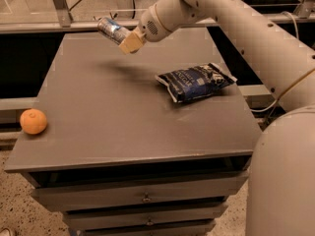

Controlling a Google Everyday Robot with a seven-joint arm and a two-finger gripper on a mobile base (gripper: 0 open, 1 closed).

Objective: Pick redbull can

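1. gripper (pixel 127 38): at the end of the white arm (pixel 231 18), up over the far part of the table, left of its middle. Tan finger pads (pixel 132 43) closed tight on one end of the redbull can, holding it clear of the surface.

2. redbull can (pixel 110 28): slim, silver and blue. Clamped in the gripper, in the air above the table's far edge. Tilted, with the free end pointing up and to the left. Touching nothing but the pads. Soft shadow (pixel 123 70) on the table top beneath.

3. table (pixel 98 136): dark grey flat top, with drawers (pixel 142 196) stacked below the front edge.

4. snack bag (pixel 194 81): dark blue, crinkly, lying flat on the table right of the middle. Below and to the right of the gripper, well apart from the can.

5. orange (pixel 33 121): round, resting at the table's left edge toward the near corner. Well apart from bag, can and gripper.

6. robot body (pixel 285 181): large white housing filling the lower right, beside the table's right edge.
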